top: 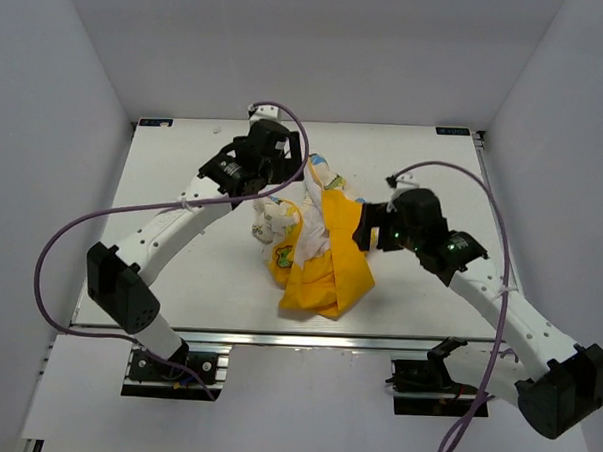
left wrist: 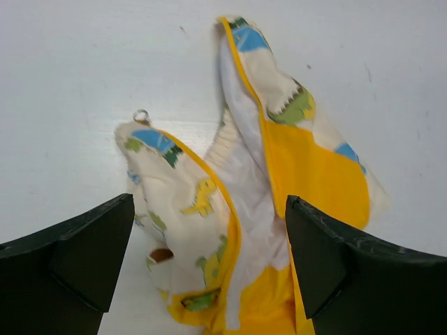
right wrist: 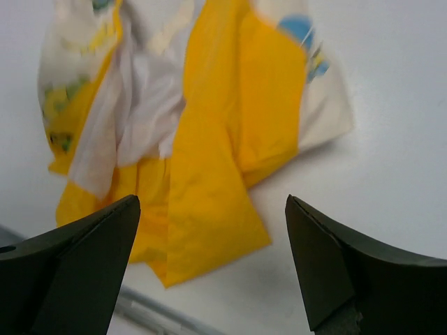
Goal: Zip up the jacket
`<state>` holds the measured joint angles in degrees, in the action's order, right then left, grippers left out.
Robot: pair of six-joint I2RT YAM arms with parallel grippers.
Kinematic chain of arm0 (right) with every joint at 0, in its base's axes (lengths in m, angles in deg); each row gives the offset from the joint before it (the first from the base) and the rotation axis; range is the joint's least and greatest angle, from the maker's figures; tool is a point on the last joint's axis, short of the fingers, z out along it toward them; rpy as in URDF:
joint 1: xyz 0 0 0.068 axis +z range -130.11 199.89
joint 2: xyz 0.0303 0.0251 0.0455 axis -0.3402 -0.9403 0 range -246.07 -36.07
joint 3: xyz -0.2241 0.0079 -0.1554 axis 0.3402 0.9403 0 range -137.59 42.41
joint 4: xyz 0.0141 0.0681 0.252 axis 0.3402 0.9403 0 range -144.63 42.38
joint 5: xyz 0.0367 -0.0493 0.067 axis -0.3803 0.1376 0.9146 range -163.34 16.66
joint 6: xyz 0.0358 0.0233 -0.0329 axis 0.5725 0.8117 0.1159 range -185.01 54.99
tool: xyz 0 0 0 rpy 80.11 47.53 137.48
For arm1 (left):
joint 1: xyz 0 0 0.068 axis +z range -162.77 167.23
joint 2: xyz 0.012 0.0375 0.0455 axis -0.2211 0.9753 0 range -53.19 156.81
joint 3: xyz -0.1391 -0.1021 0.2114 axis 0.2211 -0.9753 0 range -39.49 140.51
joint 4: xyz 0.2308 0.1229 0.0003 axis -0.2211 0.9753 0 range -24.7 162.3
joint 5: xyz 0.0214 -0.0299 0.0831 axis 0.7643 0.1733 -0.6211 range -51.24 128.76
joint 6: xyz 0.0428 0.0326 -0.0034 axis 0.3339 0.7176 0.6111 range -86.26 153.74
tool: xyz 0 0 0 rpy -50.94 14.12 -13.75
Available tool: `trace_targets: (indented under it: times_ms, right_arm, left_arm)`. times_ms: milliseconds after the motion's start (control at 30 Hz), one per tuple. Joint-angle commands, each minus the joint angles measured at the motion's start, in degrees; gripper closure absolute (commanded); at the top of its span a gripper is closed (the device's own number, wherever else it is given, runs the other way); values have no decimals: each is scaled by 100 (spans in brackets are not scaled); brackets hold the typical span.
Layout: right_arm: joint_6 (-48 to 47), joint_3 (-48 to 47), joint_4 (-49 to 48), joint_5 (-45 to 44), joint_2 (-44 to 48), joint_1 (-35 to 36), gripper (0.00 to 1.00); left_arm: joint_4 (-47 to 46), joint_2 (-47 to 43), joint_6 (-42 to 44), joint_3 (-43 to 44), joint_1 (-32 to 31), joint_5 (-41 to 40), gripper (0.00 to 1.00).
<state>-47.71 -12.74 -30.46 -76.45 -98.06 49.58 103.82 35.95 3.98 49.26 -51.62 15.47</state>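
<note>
Spread wide and empty, left gripper over far end, right gripper at right edge of crumpled cream-white, cartoon-printed child's jacket with yellow-orange lining, at centre of white table, long axis near-to-far, unzipped.

top view looks down; both wrist views closely share the jacket.

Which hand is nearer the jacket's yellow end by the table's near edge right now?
Right. The right hand is open just right of the jacket, beside its yellow part. The left hand, also open, is at the far white printed end.
</note>
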Motion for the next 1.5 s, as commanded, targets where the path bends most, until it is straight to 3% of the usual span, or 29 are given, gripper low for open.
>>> trace_targets:
  times_ms: [0,233,467,567,600,667,700,767,800,867,900,1033,1133,1267,1367,1400,1433,1467]
  right_arm:
    - [422,531,580,-198,47,571,10]
    - [932,1261,450,-295,-558,1547,11]
    - [1100,1490,-201,-426,-1262,1663,15]
    - [1135,1517,-307,-628,-1446,1663,21]
    - [1187,1490,-290,-690,-1542,1654,26]
    - [1258,1473,-246,-875,-1648,1628,38]
    - [1432,1386,-89,-988,-1771,1514,71]
    - [1592,1289,70,-1147,-1859,1347,92]
    - [1697,1236,149,-1409,-1886,1155,100]
    - [1689,1016,421,-1691,-1834,934,100]
    - [1645,911,518,-1988,-1816,655,100]
    - [1120,217,677,-2255,-1842,-155,100]
    - [506,-626,652,-2334,-2149,-648,100]
    - [-357,-1505,-33,-1694,-2833,-1026,100]
    - [-745,-2313,-124,-1087,-3386,-1115,100]
    - [-772,-2881,156,-938,-3520,-1115,90]
    - [-755,-3078,533,-928,-3625,-1106,83]
    - [-685,-3141,580,-963,-3644,-1106,78]
  left_arm:
    - [-134,715,470,439,439,288,2]
    - [-512,2753,1104,2169,519,1184,2]
    - [-345,4741,1007,3823,519,1563,2]
    - [-538,5059,841,3852,519,1503,4]
    - [-617,5078,814,3791,519,1459,9]
    - [-741,5078,682,3659,528,1319,53]
    - [-671,5043,534,3554,536,1057,82]
    - [-592,4903,384,3343,545,749,100]
    - [-531,4624,305,2950,563,399,100]
    - [-565,4184,41,2334,580,2,100]
    - [-643,3659,-21,1609,598,-270,100]
    - [-495,2280,-757,-62,633,-484,100]
    - [-512,1198,-1136,-1319,633,-3,100]
    - [-978,107,-1155,-2545,633,1077,98]
    - [-1066,-483,-1059,-2897,572,1658,80]
    - [-953,-599,-997,-2916,563,1765,70]
    - [-865,-696,-858,-2916,563,1862,45]
    - [-760,-905,-769,-2899,545,2020,40]
